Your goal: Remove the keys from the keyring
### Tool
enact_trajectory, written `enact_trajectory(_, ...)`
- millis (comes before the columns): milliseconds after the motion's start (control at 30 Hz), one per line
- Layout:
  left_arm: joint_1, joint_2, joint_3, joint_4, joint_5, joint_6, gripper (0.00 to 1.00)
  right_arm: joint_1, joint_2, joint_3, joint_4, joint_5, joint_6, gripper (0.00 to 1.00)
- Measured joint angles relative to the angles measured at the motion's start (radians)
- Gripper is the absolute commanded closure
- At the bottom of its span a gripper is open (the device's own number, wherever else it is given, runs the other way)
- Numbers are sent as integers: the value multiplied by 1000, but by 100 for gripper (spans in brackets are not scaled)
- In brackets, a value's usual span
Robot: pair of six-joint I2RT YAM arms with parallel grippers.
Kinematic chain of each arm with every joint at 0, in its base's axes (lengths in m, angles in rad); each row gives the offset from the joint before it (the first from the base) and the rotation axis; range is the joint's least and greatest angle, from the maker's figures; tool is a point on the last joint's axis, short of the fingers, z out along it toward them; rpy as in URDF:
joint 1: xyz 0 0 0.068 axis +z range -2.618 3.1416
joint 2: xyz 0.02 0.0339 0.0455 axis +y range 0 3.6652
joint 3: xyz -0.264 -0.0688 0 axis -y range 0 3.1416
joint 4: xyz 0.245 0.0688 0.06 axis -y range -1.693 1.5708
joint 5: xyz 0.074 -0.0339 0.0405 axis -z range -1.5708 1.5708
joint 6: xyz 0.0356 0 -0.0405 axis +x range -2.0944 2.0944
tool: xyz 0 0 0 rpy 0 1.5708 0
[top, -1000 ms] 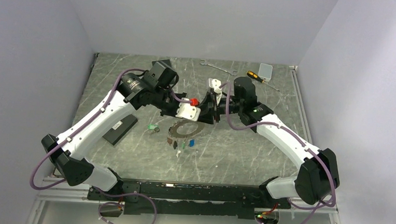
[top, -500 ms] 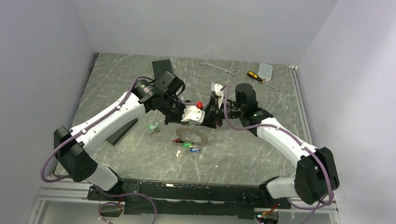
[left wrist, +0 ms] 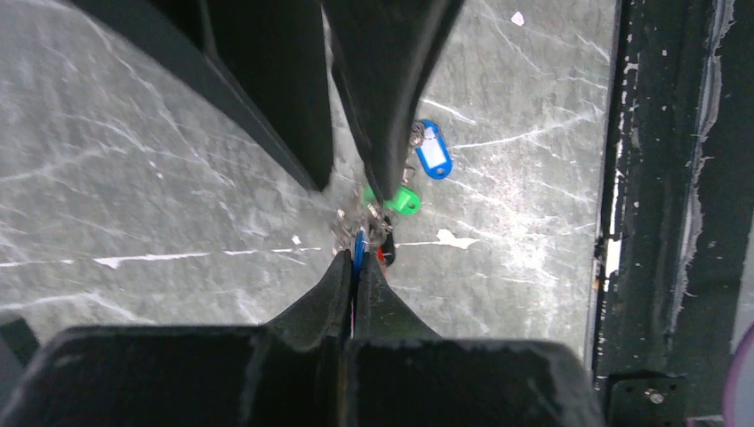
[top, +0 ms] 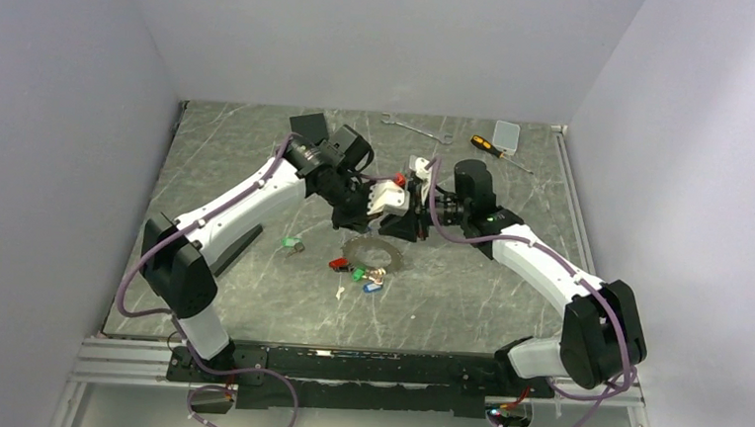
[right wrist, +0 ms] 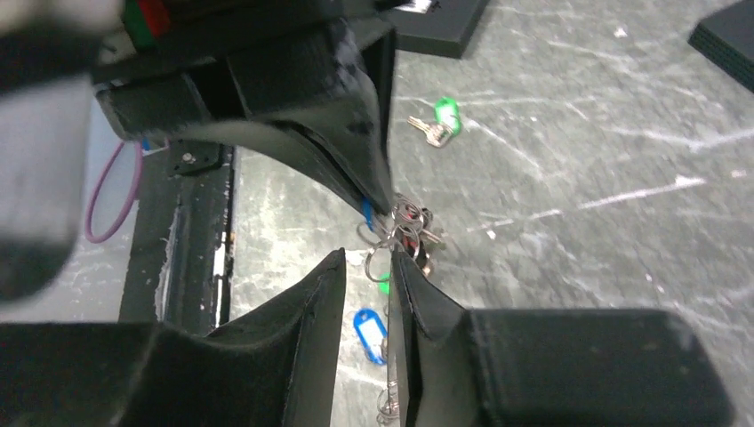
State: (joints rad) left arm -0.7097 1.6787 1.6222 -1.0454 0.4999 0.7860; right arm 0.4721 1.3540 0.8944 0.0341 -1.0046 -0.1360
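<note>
Ring in the middle, tools at the back.
The ring [top: 352, 246] is in the middle of the table [top: 467, 298], with the keys [top: 360, 272] bunched at its near edge. One loose key [top: 293, 245] lies to its left. A flat box [top: 236, 243] lies further left, partly under the left arm [top: 246, 201]. Along the back, left to right: another box [top: 307, 125], wrench [top: 415, 129], screwdriver [top: 486, 147], small case [top: 506, 133].

Robot lab test cell
Plain grey walls [top: 384, 36] box in a scratched worktop [top: 467, 298] — mounting rail [top: 364, 363] along its edge.
</note>
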Motion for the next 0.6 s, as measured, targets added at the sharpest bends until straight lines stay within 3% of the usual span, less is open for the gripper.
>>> enact_trajectory(267, 28, 57, 19, -16, 8, -101, 100, -100, 0, -82, 40, 2, 9, 63)
enact_trajectory(600, 92, 82, 51, -13, 84, -195, 100, -98, 0, -105, 89, -3, -48, 62)
